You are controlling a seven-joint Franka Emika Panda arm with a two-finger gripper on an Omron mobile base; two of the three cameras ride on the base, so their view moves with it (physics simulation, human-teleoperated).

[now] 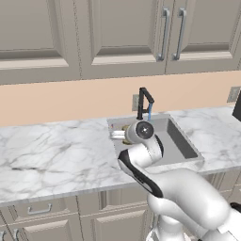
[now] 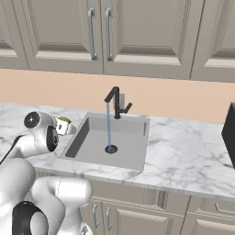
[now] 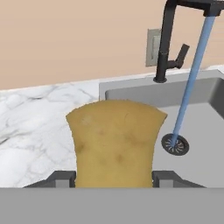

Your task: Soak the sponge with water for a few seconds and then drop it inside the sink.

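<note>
Sponge (image 3: pixel 114 144) fills the near foreground of the hand view, clamped between the two dark fingertips (image 3: pixel 61 178) of the pincer (image 3: pixel 114 180), which grips it at its pinched sides and holds it up over the marble bench (image 3: pixel 35 127) just short of the sink (image 3: pixel 131 94). Water (image 3: pixel 192 78) runs in a thin blue stream from the black faucet (image 3: pixel 165 43) straight down to the drain (image 3: pixel 175 144), and the sponge sits to one side of that stream, not touching it. From the right base view the pincer (image 2: pixel 64 124) hangs just beside the sink's left wall (the sponge (image 2: pixel 63 121) peeks out as a small yellow patch there). The main risk, as I judge it, is a sideways carry that stops short, so the block never meets the narrow stream and stays dry. A low path could knock the sponge against the sink rim and twist it in the grip. Letting go too soon would leave it on the bench.
</note>
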